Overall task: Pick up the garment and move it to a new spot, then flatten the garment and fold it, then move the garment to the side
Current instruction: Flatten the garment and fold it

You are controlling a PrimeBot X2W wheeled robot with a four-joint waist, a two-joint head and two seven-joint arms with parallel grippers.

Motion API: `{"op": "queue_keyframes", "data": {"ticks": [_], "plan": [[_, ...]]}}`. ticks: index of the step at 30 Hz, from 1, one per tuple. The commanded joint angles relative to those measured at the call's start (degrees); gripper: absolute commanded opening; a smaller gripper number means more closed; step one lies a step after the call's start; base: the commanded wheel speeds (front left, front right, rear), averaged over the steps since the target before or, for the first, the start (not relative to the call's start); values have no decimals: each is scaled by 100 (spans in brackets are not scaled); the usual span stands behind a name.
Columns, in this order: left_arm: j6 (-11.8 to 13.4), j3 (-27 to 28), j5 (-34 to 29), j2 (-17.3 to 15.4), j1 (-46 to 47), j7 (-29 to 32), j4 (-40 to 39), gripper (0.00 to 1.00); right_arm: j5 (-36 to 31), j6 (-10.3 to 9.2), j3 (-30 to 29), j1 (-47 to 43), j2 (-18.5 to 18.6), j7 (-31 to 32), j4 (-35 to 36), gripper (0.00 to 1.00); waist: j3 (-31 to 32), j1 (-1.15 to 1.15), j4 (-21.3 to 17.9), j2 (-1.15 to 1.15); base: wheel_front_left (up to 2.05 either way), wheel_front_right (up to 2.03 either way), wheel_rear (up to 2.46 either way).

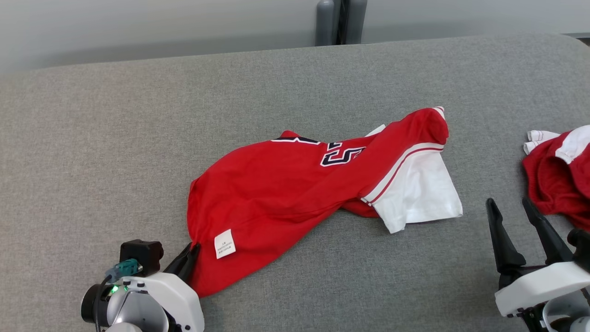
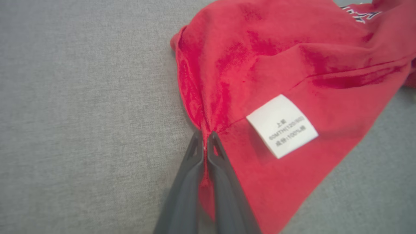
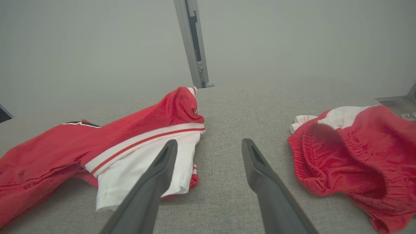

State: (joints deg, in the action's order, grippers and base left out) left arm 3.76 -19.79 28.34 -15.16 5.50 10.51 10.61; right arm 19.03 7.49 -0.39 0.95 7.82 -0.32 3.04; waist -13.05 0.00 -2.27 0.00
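At the table's (image 1: 138, 138) near left, the left gripper (image 2: 204, 139) is pinched shut on the red garment's (image 1: 286, 193) edge, beside its white label (image 1: 225, 243). The garment sprawls crumpled across the table's middle. At the table's near right, the right gripper (image 1: 507, 203) hovers open and empty. The pickup seems to be in hand; the next move probably calls for a lift.

Grey fabric-covered table (image 1: 295, 78), rounded far corners. Red garment (image 1: 276, 193) lies crumpled across the middle, running near-left to far-right, dark-and-white lettering partly showing. Its white sleeve (image 1: 419, 193) lies flat on the table at the right end, white label (image 1: 225, 243) at the near-left end. Second red-and-white garment (image 1: 560, 184) bunched at right edge, apart from the first.
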Motion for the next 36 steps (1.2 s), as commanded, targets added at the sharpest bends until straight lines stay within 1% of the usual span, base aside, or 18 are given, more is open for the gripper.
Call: {"op": "queue_keyframes", "data": {"ticks": [1,3,7,14,15,16,20,24,29,35,36], "plan": [[50,23,-35,-35,78,-34,-59,0,58,1,-21,-27,131,158,-177,100,-32,0,20,0,0,0,0],[90,23,-57,-43,111,-35,-107,0,145,2,87,25,198,273,-396,100,-68,0,38,0,0,0,0],[109,12,-66,-51,153,-54,-166,0,342,1,402,219,317,292,-855,100,-158,0,81,0,0,0,0],[126,-17,-101,-35,252,-133,-175,0,604,1,942,733,410,-21,-1491,100,-265,0,157,0,0,0,0],[126,-19,-108,-36,255,-160,-178,0,633,2,991,794,429,-72,-1540,48,-276,0,168,0,0,0,0],[134,-12,-122,-36,272,-198,-192,0,674,1,1049,838,455,-113,-1581,0,-286,0,181,0,0,0,0],[159,43,-127,-43,340,-347,-242,0,776,1,1175,937,560,-210,-1583,0,-300,0,213,0,0,0,0],[222,157,-134,-78,389,-520,-381,0,741,1,1123,969,653,-347,-1414,0,-295,0,204,0,0,0,0],[350,390,-202,-197,531,-778,-808,0,617,1,964,1128,773,-549,-775,0,-237,0,148,0,0,0,0],[442,688,-237,-402,903,-863,-1482,0,455,1,674,1590,854,-594,217,0,-152,0,95,0,0,0,0],[459,743,-262,-464,1067,-827,-1718,0,397,2,565,1771,879,-556,509,0,-120,0,95,0,0,0,0]]}}
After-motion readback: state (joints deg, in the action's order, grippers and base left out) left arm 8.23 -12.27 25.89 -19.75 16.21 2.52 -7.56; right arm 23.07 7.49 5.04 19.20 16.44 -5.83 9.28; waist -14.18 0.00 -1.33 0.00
